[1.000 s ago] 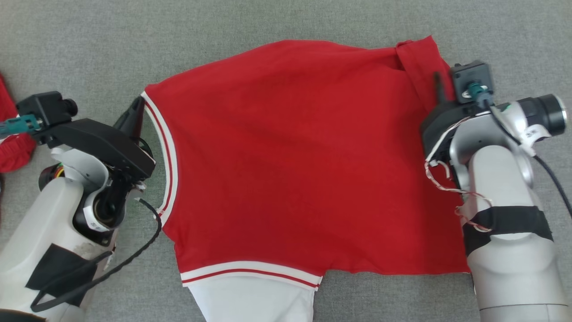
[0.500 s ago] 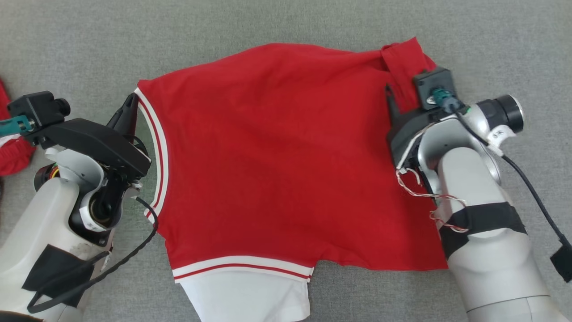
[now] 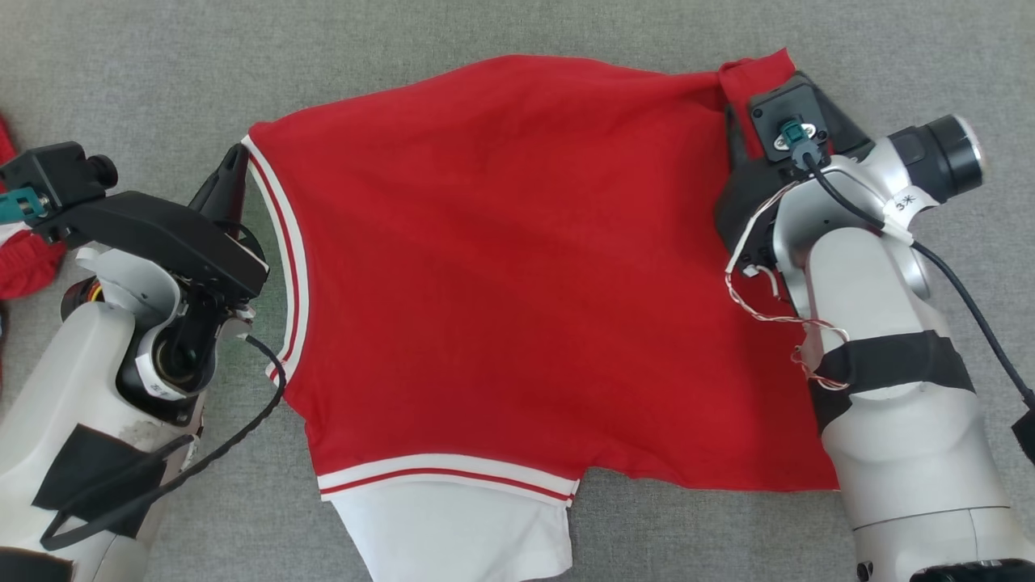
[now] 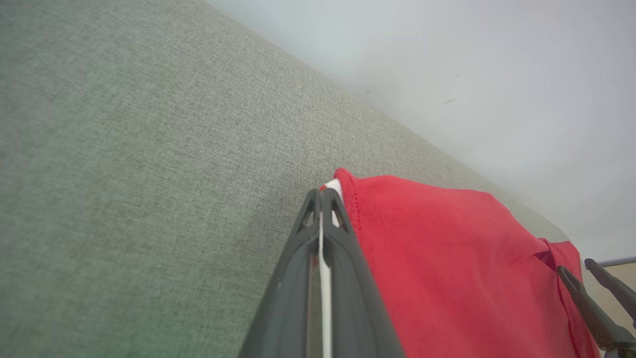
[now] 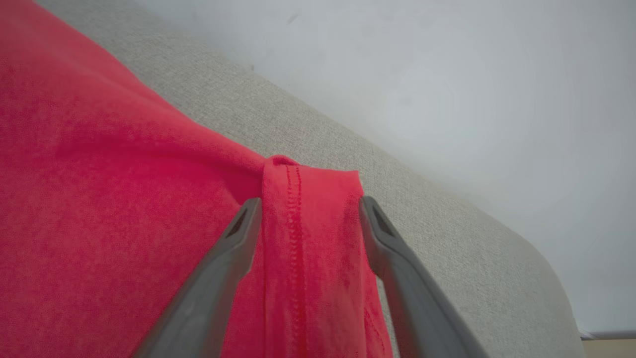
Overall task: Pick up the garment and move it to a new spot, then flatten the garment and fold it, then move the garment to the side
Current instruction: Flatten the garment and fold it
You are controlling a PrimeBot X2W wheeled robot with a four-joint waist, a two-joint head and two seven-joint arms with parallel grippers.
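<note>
Garment: a red jersey garment [image 3: 517,275] with white-and-red striped rib bands, spread nearly flat on the grey woven surface [image 3: 517,32], between my two arms.
Garment edges: one striped band [image 3: 287,242] runs down the garment's left edge and a second runs along its near edge; a white panel [image 3: 453,533] sticks out from under that near band.
Garment far-right corner: a narrow hemmed strip [image 5: 303,238] of the same red cloth is folded over here, with a crease running from it into the garment's body.
My left gripper: my left gripper [image 4: 322,195] is pressed closed at the garment's far-left corner, with the white edge of the striped band pinched between my two dark fingers.
My right gripper: my right gripper [image 5: 308,209] stands wide at the garment's far-right corner, one finger on each side of the hemmed strip. It clamps nothing; whether the fingers brush the cloth I cannot tell.
My arms: both pale forearms lie just outside the garment, the left one beside its left edge, the right one over its right edge.
Other cloth: a bunched red cloth [image 3: 24,267] with a bit of white lies well apart from the garment, out past its left side.
Beyond the garment: in my wrist views a pale wall [image 4: 497,74] rises behind the garment's far edge.
</note>
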